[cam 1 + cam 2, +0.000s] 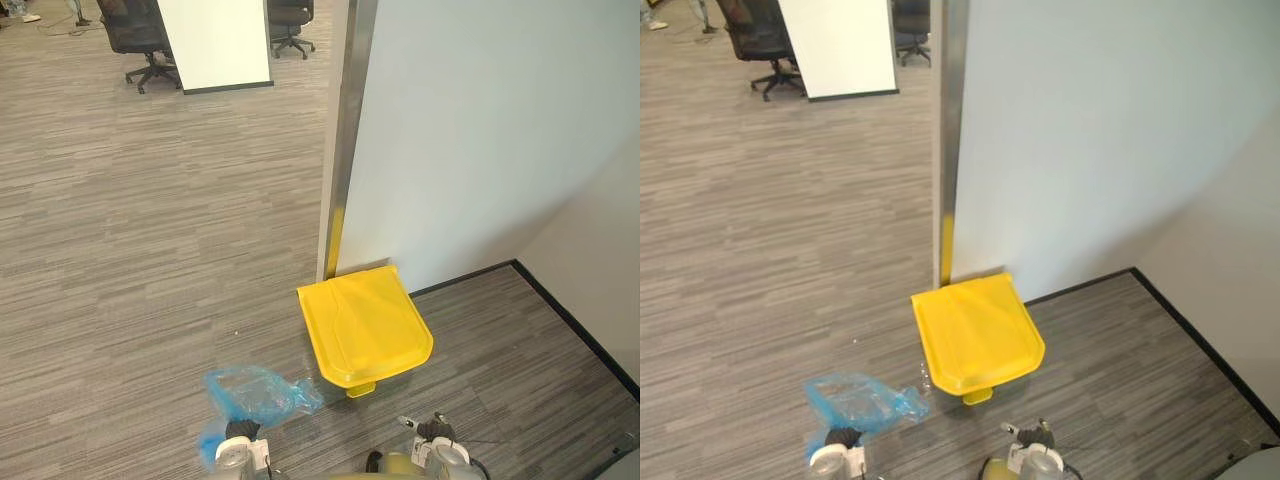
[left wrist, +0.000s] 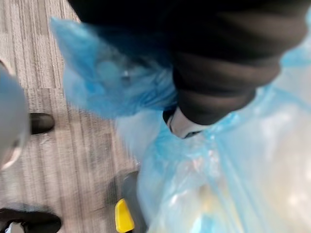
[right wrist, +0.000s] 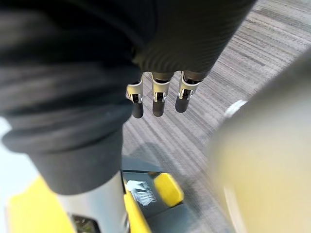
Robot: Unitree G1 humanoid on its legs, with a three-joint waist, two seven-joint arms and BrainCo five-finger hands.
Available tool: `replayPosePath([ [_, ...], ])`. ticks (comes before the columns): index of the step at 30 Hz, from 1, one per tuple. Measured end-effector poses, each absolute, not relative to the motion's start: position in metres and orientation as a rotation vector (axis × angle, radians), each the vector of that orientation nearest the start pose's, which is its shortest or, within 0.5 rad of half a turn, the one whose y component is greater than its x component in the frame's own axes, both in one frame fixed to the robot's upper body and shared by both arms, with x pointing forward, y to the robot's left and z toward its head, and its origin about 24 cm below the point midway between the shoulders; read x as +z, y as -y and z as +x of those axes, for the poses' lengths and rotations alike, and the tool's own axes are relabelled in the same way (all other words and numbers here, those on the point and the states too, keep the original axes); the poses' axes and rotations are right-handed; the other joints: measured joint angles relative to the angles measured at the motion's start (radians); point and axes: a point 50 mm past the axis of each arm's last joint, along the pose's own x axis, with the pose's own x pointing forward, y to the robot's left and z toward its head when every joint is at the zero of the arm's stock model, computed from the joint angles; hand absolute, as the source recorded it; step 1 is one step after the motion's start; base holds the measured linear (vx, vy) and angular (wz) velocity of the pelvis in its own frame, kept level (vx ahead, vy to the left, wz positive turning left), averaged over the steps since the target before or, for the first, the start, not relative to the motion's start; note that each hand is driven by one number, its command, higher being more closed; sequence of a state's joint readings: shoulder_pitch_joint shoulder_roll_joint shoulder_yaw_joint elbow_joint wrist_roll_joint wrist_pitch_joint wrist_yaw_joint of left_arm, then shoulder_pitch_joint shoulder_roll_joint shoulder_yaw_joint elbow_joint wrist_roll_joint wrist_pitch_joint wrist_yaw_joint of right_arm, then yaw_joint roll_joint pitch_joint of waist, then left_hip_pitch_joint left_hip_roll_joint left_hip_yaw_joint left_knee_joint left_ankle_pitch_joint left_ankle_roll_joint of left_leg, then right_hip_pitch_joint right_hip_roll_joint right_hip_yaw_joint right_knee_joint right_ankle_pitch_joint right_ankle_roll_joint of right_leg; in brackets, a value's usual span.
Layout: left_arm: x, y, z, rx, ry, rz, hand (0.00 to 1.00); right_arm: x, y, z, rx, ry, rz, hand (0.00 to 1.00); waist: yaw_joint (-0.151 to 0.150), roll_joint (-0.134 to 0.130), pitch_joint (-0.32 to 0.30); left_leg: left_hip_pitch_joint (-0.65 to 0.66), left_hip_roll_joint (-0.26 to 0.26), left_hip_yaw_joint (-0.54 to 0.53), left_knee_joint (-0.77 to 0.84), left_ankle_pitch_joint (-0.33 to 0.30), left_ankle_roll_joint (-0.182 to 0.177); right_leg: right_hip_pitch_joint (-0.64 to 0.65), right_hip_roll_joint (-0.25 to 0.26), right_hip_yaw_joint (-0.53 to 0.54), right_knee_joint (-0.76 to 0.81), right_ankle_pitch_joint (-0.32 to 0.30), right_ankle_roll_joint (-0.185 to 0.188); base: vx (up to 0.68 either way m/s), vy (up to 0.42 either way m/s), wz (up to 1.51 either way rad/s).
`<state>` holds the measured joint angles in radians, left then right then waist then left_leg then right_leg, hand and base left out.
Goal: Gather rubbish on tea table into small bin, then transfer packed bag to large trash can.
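A large trash can with a shut yellow lid (image 1: 365, 325) and a yellow foot pedal (image 1: 360, 390) stands against the white wall. My left hand (image 1: 240, 432) is low at the left of the can, shut on a blue plastic bag (image 1: 255, 395). In the left wrist view the bag (image 2: 218, 184) bunches around the hand and holds pale rubbish. My right hand (image 1: 437, 432) hangs at the can's front right, holding nothing. Its fingers (image 3: 155, 102) point down at a slant above the pedal (image 3: 167, 189).
A metal post (image 1: 345, 130) ends the wall just behind the can. Black skirting (image 1: 570, 320) runs along the corner at the right. Open grey floor lies to the left. Office chairs (image 1: 140, 40) and a white board (image 1: 215, 40) stand far back.
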<state>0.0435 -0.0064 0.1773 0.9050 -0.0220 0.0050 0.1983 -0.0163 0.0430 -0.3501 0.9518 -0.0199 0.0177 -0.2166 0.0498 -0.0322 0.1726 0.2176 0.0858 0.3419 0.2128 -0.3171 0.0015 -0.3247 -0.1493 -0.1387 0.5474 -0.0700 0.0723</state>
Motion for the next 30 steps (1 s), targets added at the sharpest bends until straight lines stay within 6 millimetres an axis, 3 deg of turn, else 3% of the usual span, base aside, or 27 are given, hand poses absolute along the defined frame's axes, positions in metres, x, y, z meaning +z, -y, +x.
replayPosePath([
  [2, -0.143, -0.186, 0.139, 0.363, -0.947, -0.009, 1.00, -0.145, 0.199, 0.135, -0.538, -0.979, 0.092, 0.00, -0.005, -0.003, 0.025, -0.028, 0.028, -0.030, 0.118, -0.068, -0.014, -0.067, -0.002, -0.043, -0.107, 0.042, 0.004, 0.08, -0.066, 0.40],
  [5, -0.142, -0.187, 0.140, 0.368, -0.943, -0.007, 1.00, -0.145, 0.210, 0.127, -0.648, -0.975, 0.151, 0.00, -0.007, -0.007, 0.037, -0.040, 0.048, -0.075, 0.240, -0.163, -0.049, -0.074, -0.010, -0.103, -0.128, 0.063, 0.020, 0.27, -0.212, 0.49],
  [6, -0.142, -0.187, 0.141, 0.369, -0.942, -0.007, 1.00, -0.146, 0.211, 0.123, -0.660, -0.981, 0.158, 0.00, -0.008, -0.010, 0.037, -0.040, 0.047, -0.085, 0.254, -0.181, -0.057, -0.053, -0.008, -0.098, -0.144, 0.049, 0.025, 0.40, -0.224, 0.27],
  [7, -0.141, -0.183, 0.145, 0.372, -0.934, -0.012, 1.00, -0.147, 0.218, 0.117, -0.703, -0.987, 0.180, 0.00, 0.000, 0.009, 0.047, -0.038, 0.058, -0.106, 0.280, -0.215, -0.081, -0.026, 0.008, -0.093, -0.173, 0.005, 0.057, 0.32, -0.139, 0.05],
  [8, -0.141, -0.178, 0.147, 0.366, -0.932, -0.024, 1.00, -0.145, 0.225, 0.120, -0.734, -0.970, 0.197, 0.00, 0.001, 0.036, 0.061, -0.043, 0.072, -0.117, 0.286, -0.221, -0.072, -0.024, 0.028, -0.102, -0.167, -0.021, 0.068, 0.34, -0.101, 0.08],
  [9, -0.140, -0.171, 0.151, 0.353, -0.922, -0.041, 1.00, -0.144, 0.232, 0.118, -0.777, -0.959, 0.222, 0.00, -0.002, 0.064, 0.080, -0.051, 0.076, -0.169, 0.288, -0.190, -0.053, -0.030, 0.046, -0.098, -0.140, -0.034, 0.042, 0.29, -0.079, 0.12],
  [13, -0.138, -0.167, 0.158, 0.346, -0.903, -0.056, 1.00, -0.147, 0.235, 0.104, -0.850, -0.973, 0.292, 0.00, 0.004, 0.066, 0.081, -0.074, 0.118, -0.255, 0.360, -0.172, -0.053, -0.051, 0.066, -0.123, -0.032, -0.146, 0.021, 0.24, -0.136, 0.12],
  [15, -0.133, -0.168, 0.169, 0.347, -0.871, -0.060, 1.00, -0.146, 0.232, 0.108, -0.849, -0.962, 0.311, 0.00, 0.006, 0.065, 0.077, -0.139, 0.138, -0.273, 0.383, -0.171, -0.053, -0.084, 0.080, -0.146, -0.047, -0.144, 0.018, 0.07, -0.129, 0.18],
  [18, -0.122, -0.166, 0.186, 0.349, -0.802, -0.085, 1.00, -0.143, 0.228, 0.121, -0.820, -0.938, 0.310, 0.00, 0.008, 0.067, 0.078, -0.194, 0.157, -0.295, 0.366, -0.171, -0.053, -0.123, 0.103, -0.157, -0.069, -0.130, 0.005, 0.03, -0.094, 0.19],
  [21, -0.111, -0.168, 0.198, 0.341, -0.732, -0.082, 1.00, -0.134, 0.221, 0.145, -0.726, -0.876, 0.259, 0.00, 0.009, 0.070, 0.077, -0.248, 0.166, -0.303, 0.346, -0.158, -0.058, -0.166, 0.095, -0.176, -0.073, -0.122, -0.006, 0.02, -0.083, 0.27],
  [22, -0.105, -0.166, 0.206, 0.320, -0.700, -0.069, 1.00, -0.127, 0.217, 0.160, -0.676, -0.832, 0.230, 0.00, 0.009, 0.077, 0.080, -0.272, 0.165, -0.317, 0.333, -0.142, -0.053, -0.170, 0.091, -0.196, -0.090, -0.120, -0.007, -0.01, -0.120, 0.53],
  [24, -0.098, -0.166, 0.212, 0.298, -0.659, -0.054, 1.00, -0.120, 0.209, 0.173, -0.612, -0.794, 0.199, 0.00, 0.011, 0.076, 0.079, -0.290, 0.166, -0.325, 0.303, -0.109, -0.040, -0.170, 0.084, -0.219, -0.112, -0.118, -0.012, -0.01, -0.134, 0.53],
  [26, -0.090, -0.163, 0.219, 0.270, -0.611, -0.042, 1.00, -0.102, 0.197, 0.201, -0.526, -0.692, 0.172, 0.00, 0.015, 0.078, 0.079, -0.294, 0.174, -0.326, 0.242, -0.070, -0.041, -0.172, 0.085, -0.235, -0.140, -0.119, -0.013, -0.01, -0.135, 0.37],
  [30, -0.077, -0.153, 0.229, 0.217, -0.542, -0.026, 1.00, -0.058, 0.183, 0.244, -0.426, -0.465, 0.140, 0.00, 0.019, 0.076, 0.075, -0.323, 0.194, -0.325, 0.210, -0.058, -0.043, -0.200, 0.106, -0.241, -0.159, -0.118, -0.014, -0.04, -0.115, 0.16],
])
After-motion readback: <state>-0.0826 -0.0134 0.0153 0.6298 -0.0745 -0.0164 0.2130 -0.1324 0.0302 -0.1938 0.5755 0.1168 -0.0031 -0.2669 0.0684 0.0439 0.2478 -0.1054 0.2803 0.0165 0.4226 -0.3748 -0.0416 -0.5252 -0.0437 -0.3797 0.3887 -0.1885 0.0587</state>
